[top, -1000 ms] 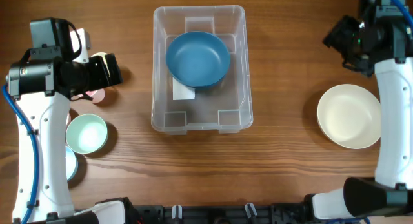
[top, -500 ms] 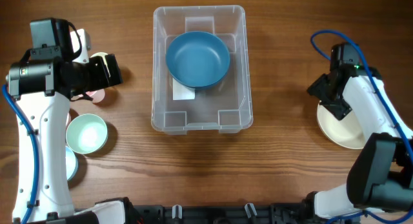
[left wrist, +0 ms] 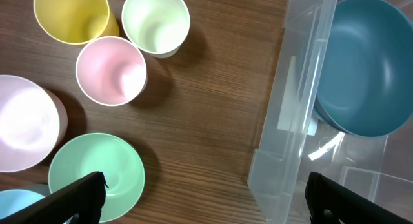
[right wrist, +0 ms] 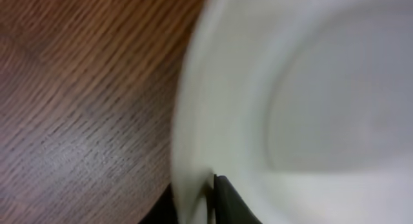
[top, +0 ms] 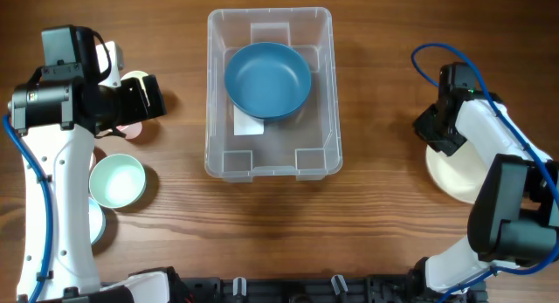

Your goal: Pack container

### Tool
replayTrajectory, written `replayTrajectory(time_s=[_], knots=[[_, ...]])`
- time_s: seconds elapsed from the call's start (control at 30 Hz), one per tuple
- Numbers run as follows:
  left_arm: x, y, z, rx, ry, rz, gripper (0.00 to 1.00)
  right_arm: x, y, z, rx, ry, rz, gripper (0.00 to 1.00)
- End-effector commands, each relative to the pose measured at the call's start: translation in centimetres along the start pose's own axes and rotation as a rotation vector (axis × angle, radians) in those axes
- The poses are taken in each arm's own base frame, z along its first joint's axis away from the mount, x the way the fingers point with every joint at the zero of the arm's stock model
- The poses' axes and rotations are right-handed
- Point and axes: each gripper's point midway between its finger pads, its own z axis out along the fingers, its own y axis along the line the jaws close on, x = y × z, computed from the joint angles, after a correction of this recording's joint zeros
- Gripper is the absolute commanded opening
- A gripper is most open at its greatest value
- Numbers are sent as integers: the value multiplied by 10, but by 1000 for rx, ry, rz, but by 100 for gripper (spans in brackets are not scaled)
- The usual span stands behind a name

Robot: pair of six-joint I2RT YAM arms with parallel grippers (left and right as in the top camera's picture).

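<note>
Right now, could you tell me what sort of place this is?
Likely a robot lab workbench staged for packing: a wood-grain table, a clear container holding a blue bowl, and pastel cups beside it.

A blurred white bowl (right wrist: 310, 101) fills the right of the view over the wooden worktop (right wrist: 77, 108), its rim between the hand's (right wrist: 193, 203) 2 dark fingertips (right wrist: 227, 201) at the bottom edge.

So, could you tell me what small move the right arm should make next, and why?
Probably close the right gripper on the rim of the white bowl: in the wrist view its fingers straddle that rim, seemingly not yet clamped, and the container holds only the blue bowl.
</note>
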Motion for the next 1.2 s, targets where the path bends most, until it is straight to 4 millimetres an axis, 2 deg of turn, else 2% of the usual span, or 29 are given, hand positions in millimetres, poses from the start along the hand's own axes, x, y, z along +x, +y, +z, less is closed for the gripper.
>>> replayTrajectory(time_s=[0.0, 0.1, 0.13, 0.2, 0.27, 0.33, 0.4, 0.47, 0.53, 0.57, 0.63, 0.67, 0.7, 0.83, 0.9, 1.07, 1.17], knots=[[-3, -1, -1, 15, -4, 15, 100, 5, 2, 7, -12, 24, -17, 4], [-3, -1, -1, 15, -4, 15, 100, -2, 8, 2, -32, 9, -38, 4], [-3, -1, -1, 15, -4, 15, 100, -7, 14, -4, -56, -4, -71, 4], [-3, -1, -1, 15, -3, 15, 100, -24, 29, -28, -101, -52, -139, 4], [-3, -1, -1, 15, -4, 15, 100, -45, 46, -63, -147, -125, -207, 4], [-3, -1, -1, 14, -4, 15, 100, -63, 70, -111, -212, -223, -315, 4], [-3, -1, -1, 15, -4, 15, 100, -68, 103, -165, -297, -319, -466, 4], [-3, -1, -1, 15, -4, 15, 100, -62, 133, -211, -351, -409, -625, 4], [-3, -1, -1, 15, -3, 15, 100, -42, 163, -251, -407, -480, -768, 4], [-3, -1, -1, 15, -3, 15, 100, -28, 179, -266, -438, -510, -845, 4], [-3, -1, -1, 15, -3, 15, 100, 20, 216, -290, -525, -569, -1092, 4], [-3, -1, -1, 15, -3, 15, 100, 50, 232, -296, -575, -585, -1255, 4], [-3, -1, -1, 15, -4, 15, 100, 88, 252, -301, -623, -614, -1444, 4], [-3, -1, -1, 15, -4, 15, 100, 141, 287, -298, -694, -638, -1599, 4], [-3, -1, -1, 15, -4, 15, 100, 181, 309, -275, -752, -580, -1710, 4], [-3, -1, -1, 15, -4, 15, 100, 221, 324, -221, -800, -445, -1883, 4], [-3, -1, -1, 14, -4, 15, 100, 241, 321, -203, -865, -373, -2003, 4]])
